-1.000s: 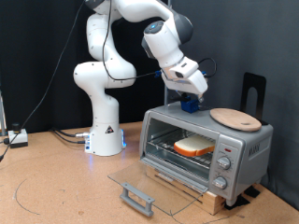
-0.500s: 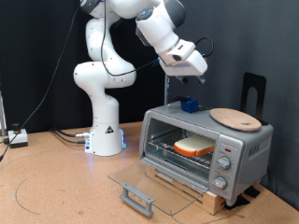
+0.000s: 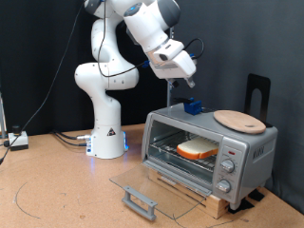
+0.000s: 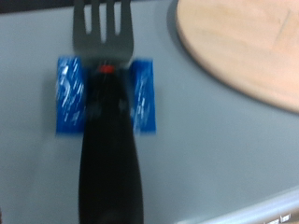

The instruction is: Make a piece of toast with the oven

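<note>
Above the oven (image 3: 211, 150), whose glass door lies open with the piece of toast (image 3: 198, 148) on its rack, the gripper (image 3: 190, 84) hovers, jaw state unclear, over a black-handled fork (image 4: 106, 112) on a blue holder (image 4: 103, 95).

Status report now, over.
Claw high above oven, fork close before wrist camera. Toast inside on rack, door open. Wooden board on oven top.

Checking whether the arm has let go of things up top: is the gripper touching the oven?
Apart. The exterior view shows the gripper raised above the oven, with dark background between it and the oven's top.
</note>
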You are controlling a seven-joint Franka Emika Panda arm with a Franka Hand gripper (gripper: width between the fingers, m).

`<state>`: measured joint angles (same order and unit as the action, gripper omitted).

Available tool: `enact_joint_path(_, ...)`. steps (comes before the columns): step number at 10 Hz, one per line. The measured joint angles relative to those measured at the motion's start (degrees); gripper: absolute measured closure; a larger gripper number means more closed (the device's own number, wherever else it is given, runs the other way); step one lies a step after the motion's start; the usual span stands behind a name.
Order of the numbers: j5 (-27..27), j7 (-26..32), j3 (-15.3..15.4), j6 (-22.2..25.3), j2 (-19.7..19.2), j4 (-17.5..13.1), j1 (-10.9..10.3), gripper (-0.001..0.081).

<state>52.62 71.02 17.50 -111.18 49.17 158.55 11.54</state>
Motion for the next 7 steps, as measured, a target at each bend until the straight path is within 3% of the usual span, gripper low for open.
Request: enact_joint_path(7, -13.68, 5.92, -13.12, 8.68, -3.69, -3.45, 7.38, -0.0001)
